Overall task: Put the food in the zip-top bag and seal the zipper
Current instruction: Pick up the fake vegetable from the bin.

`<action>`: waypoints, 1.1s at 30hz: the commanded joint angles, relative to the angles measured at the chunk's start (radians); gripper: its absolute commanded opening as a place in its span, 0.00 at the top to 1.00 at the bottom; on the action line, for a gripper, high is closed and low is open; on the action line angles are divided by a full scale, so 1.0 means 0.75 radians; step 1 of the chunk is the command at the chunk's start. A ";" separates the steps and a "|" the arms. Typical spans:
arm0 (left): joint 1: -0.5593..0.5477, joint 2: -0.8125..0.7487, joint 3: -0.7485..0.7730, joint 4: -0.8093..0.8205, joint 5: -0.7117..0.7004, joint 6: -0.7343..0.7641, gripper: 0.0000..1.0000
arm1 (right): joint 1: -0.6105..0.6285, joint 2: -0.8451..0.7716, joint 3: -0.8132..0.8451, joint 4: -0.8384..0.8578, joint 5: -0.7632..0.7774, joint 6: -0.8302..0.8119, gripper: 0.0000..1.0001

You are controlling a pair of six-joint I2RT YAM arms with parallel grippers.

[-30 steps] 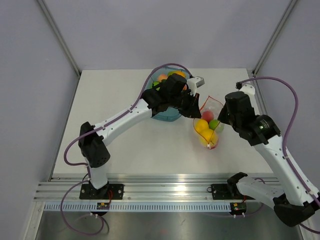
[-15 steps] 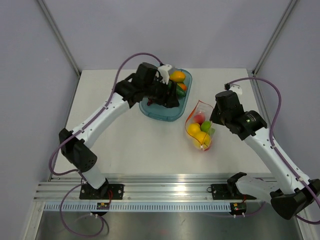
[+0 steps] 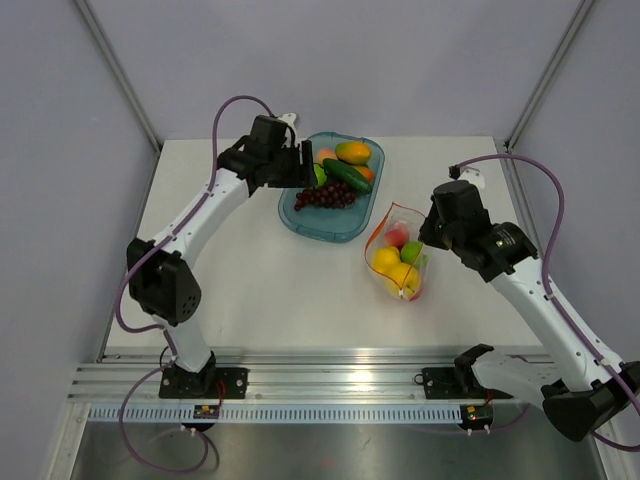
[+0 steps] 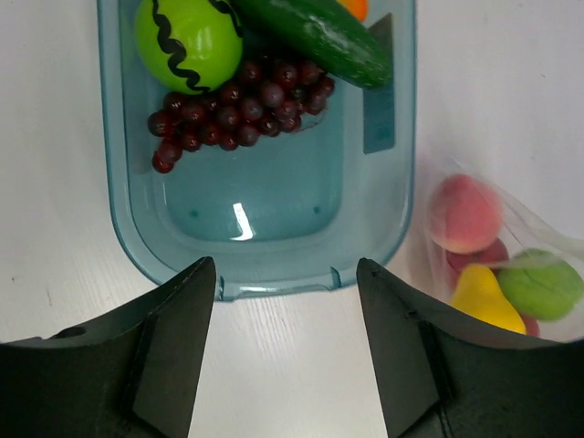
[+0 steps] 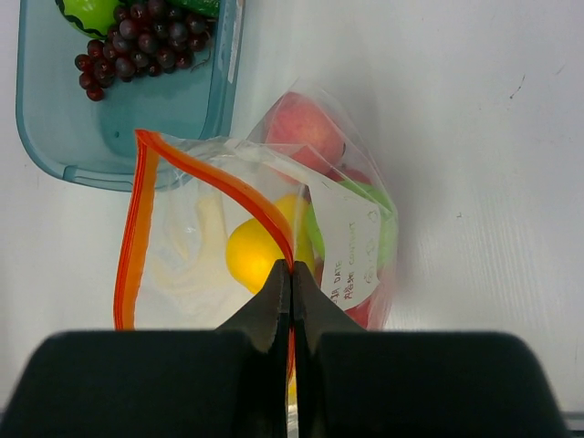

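The clear zip-top bag [image 3: 398,258] lies right of the tray, its mouth gaping. Inside it are a pinkish peach [image 4: 464,213], a yellow lemon [image 5: 255,254], a green lime [image 4: 540,285] and something red underneath. My right gripper [image 5: 292,272] is shut on the red-orange zipper [image 5: 219,178] at the mouth's right side, holding that edge up. A dark green cucumber [image 4: 315,32] and a green fruit [image 4: 187,41] lie in the tray. My left gripper [image 4: 286,266] hangs open and holds nothing, over the table just off the tray's end rim, away from the bag.
The translucent blue tray [image 3: 322,229] stands at the back middle and also holds a purple grape bunch [image 4: 233,105] and an orange-green mango [image 3: 353,152]. The left arm [image 3: 200,215] arches over the table's left side. Grey walls stand close behind.
My left gripper has left the bag's mouth, opened, and swung back and left to the tray. The bag and my right gripper shifted slightly left.
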 commanded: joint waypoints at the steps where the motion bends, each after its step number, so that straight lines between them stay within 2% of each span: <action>1: -0.003 0.124 0.156 -0.006 -0.119 -0.020 0.32 | -0.002 -0.022 0.049 0.072 -0.019 -0.015 1.00; 5: -0.001 0.276 0.293 0.002 -0.063 -0.073 0.31 | -0.002 -0.022 0.033 0.089 -0.029 -0.009 1.00; 10: 0.001 0.482 0.532 -0.009 -0.025 -0.200 0.39 | 0.000 -0.010 0.047 0.093 -0.037 -0.021 1.00; 17: 0.013 0.650 0.631 0.169 0.084 -0.537 0.31 | -0.002 -0.024 0.062 0.081 -0.027 -0.029 1.00; 20: 0.011 0.699 0.629 0.308 0.098 -0.648 0.28 | 0.000 -0.036 0.062 0.070 -0.029 -0.031 1.00; 22: 0.013 0.734 0.643 0.402 0.104 -0.683 0.28 | 0.000 -0.042 0.066 0.064 -0.035 -0.029 1.00; 26: 0.011 0.871 0.762 0.415 0.096 -0.738 0.27 | 0.000 -0.059 0.060 0.052 -0.031 -0.033 1.00; 33: 0.005 0.881 0.658 0.525 -0.010 -0.783 0.29 | -0.002 -0.055 0.047 0.046 -0.021 -0.041 1.00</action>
